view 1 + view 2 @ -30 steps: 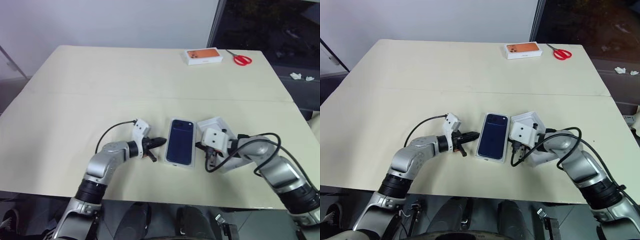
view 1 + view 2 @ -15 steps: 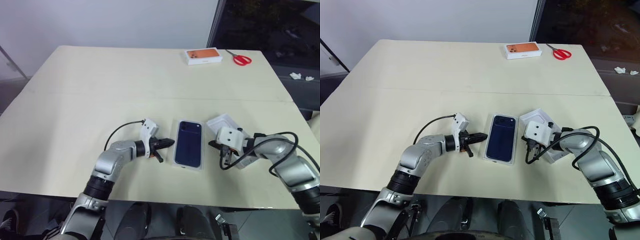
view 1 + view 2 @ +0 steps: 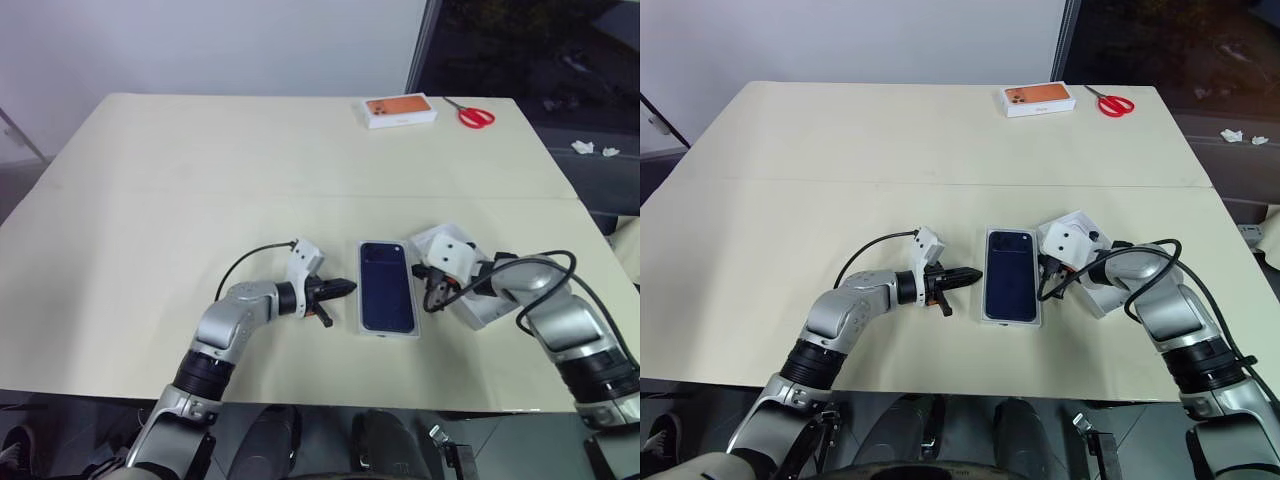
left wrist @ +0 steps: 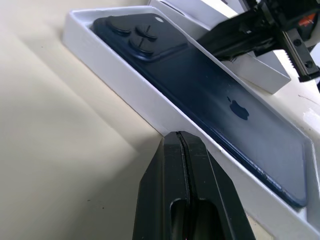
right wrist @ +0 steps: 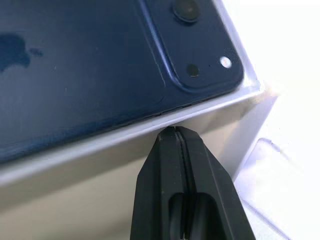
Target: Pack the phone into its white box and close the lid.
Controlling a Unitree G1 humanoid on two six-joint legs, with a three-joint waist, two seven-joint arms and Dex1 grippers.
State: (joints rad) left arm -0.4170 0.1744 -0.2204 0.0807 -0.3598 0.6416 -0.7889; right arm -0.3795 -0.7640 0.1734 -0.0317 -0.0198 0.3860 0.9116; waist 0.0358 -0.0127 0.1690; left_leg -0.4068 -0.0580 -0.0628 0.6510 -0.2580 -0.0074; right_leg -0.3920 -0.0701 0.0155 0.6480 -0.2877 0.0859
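The slim dark navy-blue phone (image 3: pixel 387 286), back up with its camera cluster at the far end, already lies inside the shallow white cardboard tray (image 4: pixel 125 80) near the front of the beige table (image 3: pixel 200 170); so the step in hand seems to be squaring the tray. The left gripper (image 3: pixel 343 289) and the right gripper (image 3: pixel 430 283) both have fingers pressed together, holding nothing, one at each long side of the tray. The next move, I judge, calls for taking the deeper white cardboard lid (image 3: pixel 482 300), which lies under the right arm just beside the tray, and lowering it straight over the tray.
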